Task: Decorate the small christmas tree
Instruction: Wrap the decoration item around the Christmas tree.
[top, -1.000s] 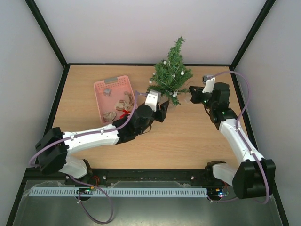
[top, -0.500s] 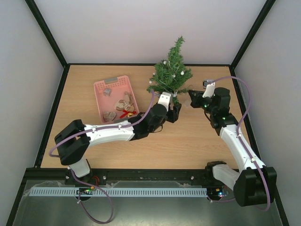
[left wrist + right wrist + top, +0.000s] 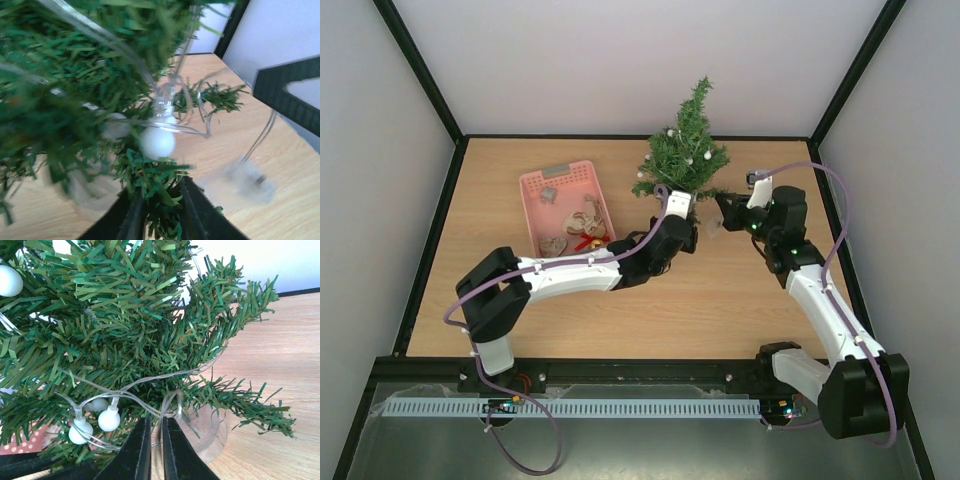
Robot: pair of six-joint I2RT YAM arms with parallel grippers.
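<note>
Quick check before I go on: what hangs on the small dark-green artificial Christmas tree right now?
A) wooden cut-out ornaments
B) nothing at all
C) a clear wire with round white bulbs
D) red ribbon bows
C: a clear wire carrying round white bulbs winds through the branches of the small dark-green artificial Christmas tree, while the wooden cut-out ornaments lie in the pink plastic basket.

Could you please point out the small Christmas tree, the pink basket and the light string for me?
small christmas tree (image 3: 685, 150): top view, on its middle branches.
pink basket (image 3: 528, 210): top view, on its left wall.
light string (image 3: 109, 419): right wrist view, on a white bulb.
</note>
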